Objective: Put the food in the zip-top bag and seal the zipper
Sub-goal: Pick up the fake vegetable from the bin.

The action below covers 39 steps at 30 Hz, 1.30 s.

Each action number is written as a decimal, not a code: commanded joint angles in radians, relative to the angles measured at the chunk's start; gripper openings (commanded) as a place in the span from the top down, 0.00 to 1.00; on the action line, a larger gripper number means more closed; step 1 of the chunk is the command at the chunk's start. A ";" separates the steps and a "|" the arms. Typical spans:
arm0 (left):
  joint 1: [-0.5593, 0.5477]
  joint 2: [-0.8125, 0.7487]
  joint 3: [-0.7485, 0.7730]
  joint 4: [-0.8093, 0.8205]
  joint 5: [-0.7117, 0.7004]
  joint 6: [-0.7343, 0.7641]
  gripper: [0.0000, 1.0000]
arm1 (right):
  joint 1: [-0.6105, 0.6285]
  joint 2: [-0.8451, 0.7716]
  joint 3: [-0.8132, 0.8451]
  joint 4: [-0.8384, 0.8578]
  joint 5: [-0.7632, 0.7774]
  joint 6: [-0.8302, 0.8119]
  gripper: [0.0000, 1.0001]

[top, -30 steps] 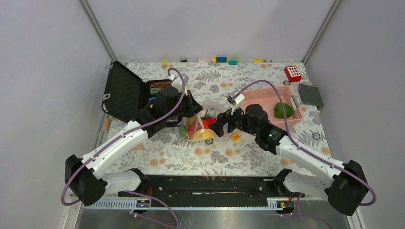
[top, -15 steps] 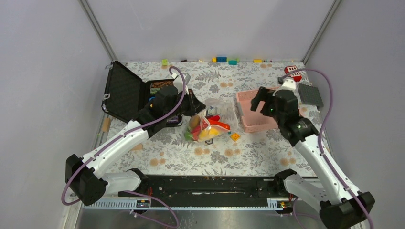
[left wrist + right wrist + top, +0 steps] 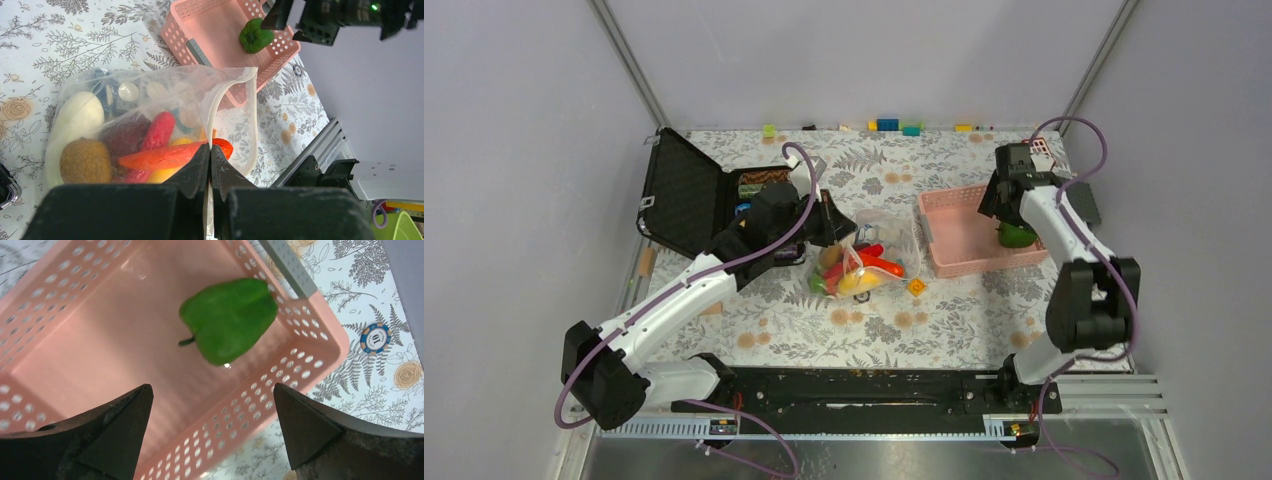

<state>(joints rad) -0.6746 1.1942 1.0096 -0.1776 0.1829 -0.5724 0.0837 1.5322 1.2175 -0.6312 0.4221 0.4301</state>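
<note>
- The zip-top bag [image 3: 871, 250] lies near the middle of the floral surface [image 3: 824, 330], bulging with toy food, its mouth facing roughly 3 o'clock in the overhead view.
- Through the clear plastic the left wrist camera shows a white radish [image 3: 75, 120], an orange carrot [image 3: 162, 157], a red chilli [image 3: 159, 131], a dark red piece [image 3: 126, 141] and a fuzzy brown fruit [image 3: 86, 161].
- The zipper [image 3: 214, 107] runs as a whitish strip along the gaping mouth, unsealed.
- The left hand [image 3: 210, 159] is clamped tight on the bag's mouth edge, its fingers pressed together over the plastic.
- One piece is outside the bag: the green pepper [image 3: 230, 320] lies in the pink basket [image 3: 964, 262], just beside the bag at its 3 o'clock.
- The right hand [image 3: 211, 390] hovers over the basket with its fingers spread wide, gripping nothing, the pepper below and between them.
- An open black case [image 3: 684, 195] sits at the bag's 9 o'clock.
- Small building bricks [image 3: 889, 124] line the surface's 12 o'clock edge.
- An orange brick [image 3: 916, 287] lies near the bag at 5 o'clock.
</note>
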 commanded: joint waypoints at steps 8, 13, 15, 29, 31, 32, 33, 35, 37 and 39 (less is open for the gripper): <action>0.015 -0.001 -0.007 0.071 -0.010 0.027 1.00 | -0.076 0.278 0.199 -0.096 0.062 0.046 0.02; 0.022 0.013 -0.004 0.071 -0.002 0.024 1.00 | -0.107 0.346 0.229 -0.107 0.049 0.043 0.02; 0.026 0.014 -0.003 0.073 -0.002 0.023 1.00 | -0.112 0.371 0.243 -0.108 0.042 0.032 0.02; 0.035 0.020 -0.006 0.074 -0.001 0.023 1.00 | -0.113 0.496 0.336 -0.124 0.005 -0.053 0.02; 0.037 0.022 -0.006 0.072 -0.001 0.022 1.00 | -0.113 0.504 0.342 -0.118 -0.002 -0.062 0.02; 0.037 0.022 -0.004 0.071 -0.001 0.023 1.00 | -0.113 0.509 0.345 -0.119 -0.007 -0.066 0.02; 0.037 0.021 -0.005 0.071 0.000 0.024 1.00 | -0.113 0.512 0.346 -0.118 -0.009 -0.069 0.02; 0.037 0.019 -0.005 0.072 -0.001 0.023 1.00 | -0.113 0.521 0.354 -0.118 -0.016 -0.078 0.07; 0.037 0.019 -0.005 0.073 -0.002 0.023 1.00 | -0.114 0.521 0.353 -0.118 -0.028 -0.081 0.14; 0.038 0.020 -0.005 0.073 0.001 0.023 1.00 | -0.114 0.512 0.348 -0.114 -0.036 -0.084 0.23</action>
<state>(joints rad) -0.6456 1.2140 1.0046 -0.1635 0.1802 -0.5579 -0.0307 2.0285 1.5459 -0.7521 0.4294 0.3576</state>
